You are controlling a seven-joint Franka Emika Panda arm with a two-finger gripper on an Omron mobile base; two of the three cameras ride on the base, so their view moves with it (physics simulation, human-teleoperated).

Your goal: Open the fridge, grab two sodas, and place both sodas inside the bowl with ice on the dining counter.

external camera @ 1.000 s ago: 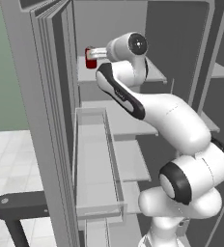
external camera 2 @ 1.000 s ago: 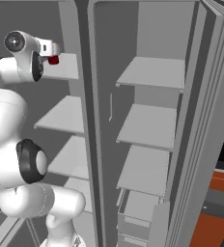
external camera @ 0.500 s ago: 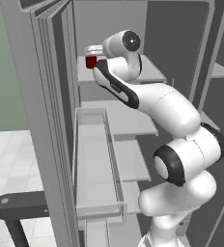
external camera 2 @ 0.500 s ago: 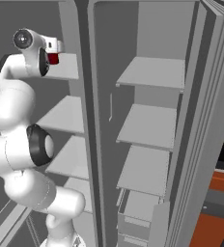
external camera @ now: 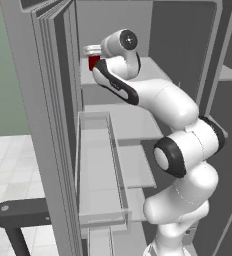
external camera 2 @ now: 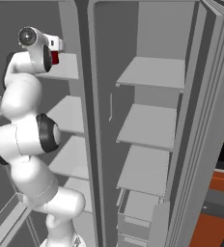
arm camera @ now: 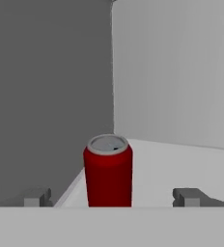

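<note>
- Arm (external camera: 173,110) risen from the base in a tall S, elbow bent at mid-height, forearm reaching up and toward 11 o'clock in the left base view into the open fridge (external camera: 53,100).
- Wrist at the level of the top shelf (external camera: 153,67), hand roughly level, aimed into the back left corner of the left compartment.
- In the right base view, same hand at about 10 o'clock, up beside the centre post of the fridge (external camera 2: 87,120).
- Gripper (arm camera: 111,197) with jaws apart, one dark tip low at 8 o'clock and the other low at 4 o'clock in the hand view, a wide gap between them.
- Soda (arm camera: 108,171) standing upright on the pale shelf (arm camera: 181,164) between the two tips, nearer the 8 o'clock one; not touched by either as far as can be told.
- Long axis of the can vertical, silver top (arm camera: 107,144) up, red body below.
- Can close to the corner where the dark side wall meets the lighter back wall.
- Seen from the left base view as a red patch (external camera: 94,62) just ahead of the hand; from the right base view as a red sliver (external camera 2: 55,58) at the hand's tip.
- No lettering or brand readable on the red side facing the hand camera.
- Clear door bin (external camera: 99,170) on the open left door, at about 7 o'clock from the hand, well below it.
</note>
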